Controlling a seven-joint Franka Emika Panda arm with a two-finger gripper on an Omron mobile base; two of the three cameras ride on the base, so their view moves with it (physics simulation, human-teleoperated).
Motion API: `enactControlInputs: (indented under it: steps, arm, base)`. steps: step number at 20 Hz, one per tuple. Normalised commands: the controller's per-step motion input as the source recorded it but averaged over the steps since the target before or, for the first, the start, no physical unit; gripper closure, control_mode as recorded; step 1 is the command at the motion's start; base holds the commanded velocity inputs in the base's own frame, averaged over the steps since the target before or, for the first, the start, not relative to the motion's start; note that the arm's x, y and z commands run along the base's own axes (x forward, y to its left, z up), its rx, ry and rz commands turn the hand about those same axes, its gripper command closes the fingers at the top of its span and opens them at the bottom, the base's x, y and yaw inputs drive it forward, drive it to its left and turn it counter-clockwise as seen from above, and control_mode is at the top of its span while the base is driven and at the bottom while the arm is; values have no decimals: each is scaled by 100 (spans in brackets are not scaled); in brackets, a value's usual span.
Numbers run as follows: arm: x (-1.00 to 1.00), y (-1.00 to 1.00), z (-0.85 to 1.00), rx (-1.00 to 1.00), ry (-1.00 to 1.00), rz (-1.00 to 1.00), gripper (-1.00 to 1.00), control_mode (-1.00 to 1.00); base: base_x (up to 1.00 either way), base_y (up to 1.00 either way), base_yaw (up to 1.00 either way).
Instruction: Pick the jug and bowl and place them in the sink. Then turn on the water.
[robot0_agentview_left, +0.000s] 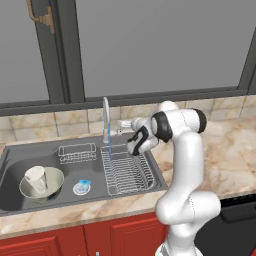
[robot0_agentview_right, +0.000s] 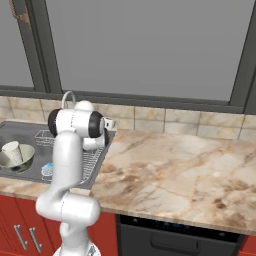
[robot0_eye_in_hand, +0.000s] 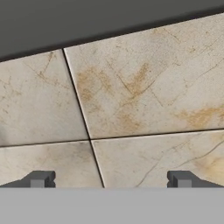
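Note:
The white jug (robot0_agentview_left: 36, 178) stands inside the grey-green bowl (robot0_agentview_left: 50, 189) at the left end of the dark sink (robot0_agentview_left: 15, 157); the right base view shows the jug (robot0_agentview_right: 12, 152) in the bowl (robot0_agentview_right: 22, 159) too. A thin blue stream of water (robot0_agentview_left: 109, 148) runs from the chrome faucet (robot0_agentview_left: 105, 117). My gripper (robot0_agentview_left: 124, 124) hovers just right of the faucet, facing the tiled backsplash (robot0_eye_in_hand: 131, 96). It is open (robot0_eye_in_hand: 111, 179), with nothing between its fingertips (robot0_eye_in_hand: 41, 178).
A blue-white drain disc (robot0_agentview_left: 82, 186) lies on the basin floor. One wire rack (robot0_agentview_left: 125, 170) sits over the ribbed drainboard and a smaller rack (robot0_agentview_left: 77, 152) at the back. Marble counter (robot0_agentview_right: 170, 165) stretches to the right; red cabinets (robot0_agentview_left: 75, 240) below.

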Motion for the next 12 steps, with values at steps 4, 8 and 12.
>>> enactControlInputs:
  steps: [4,8,12]
  arm:
    - [0,-85,-8,4,-4,0,-100,-100]
    - [0,-81,-9,3,-4,0,-100,-100]
    - [0,-67,-11,0,-4,0,-100,-100]
  base:
    - [0,0,0]
    - [0,0,0]
    - [0,0,0]
